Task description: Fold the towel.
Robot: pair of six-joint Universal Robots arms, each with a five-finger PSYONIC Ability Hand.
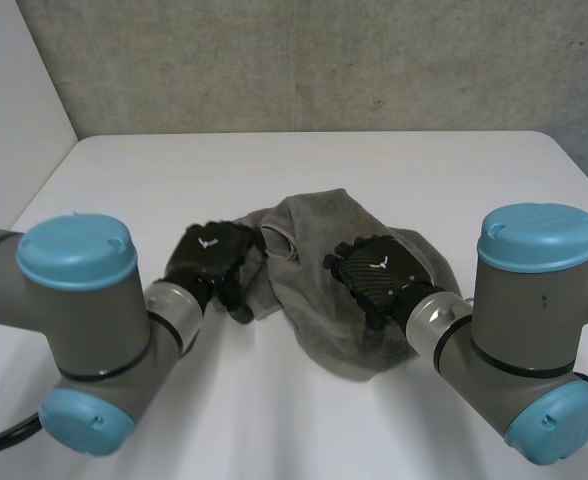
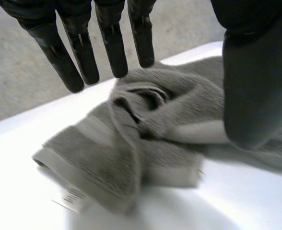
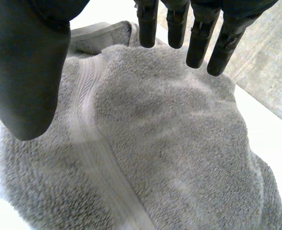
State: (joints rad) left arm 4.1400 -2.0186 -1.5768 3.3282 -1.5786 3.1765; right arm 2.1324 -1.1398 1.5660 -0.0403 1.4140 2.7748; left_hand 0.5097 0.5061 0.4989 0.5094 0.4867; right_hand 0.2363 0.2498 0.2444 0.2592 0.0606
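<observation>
Lying crumpled near the middle of the table (image 1: 274,170), the towel (image 1: 309,225) offers no flat edge to fold yet, which is likely why both hands hang over it with fingers straight and nothing grasped — the left hand (image 1: 206,258) at its left edge, the right hand (image 1: 374,275) over its middle. The head view gives the whole heap; the left wrist view adds a twisted fold and a small tag (image 2: 71,197) at one corner — the right wrist view, a woven band (image 3: 90,139) under the palm.

From my station this reads as a bare robotics lab: two grey arms (image 1: 84,310) with light-blue caps at a plain white table (image 1: 324,160), rough concrete wall (image 1: 324,60) at the far side, white panel (image 1: 14,100) on the left.
</observation>
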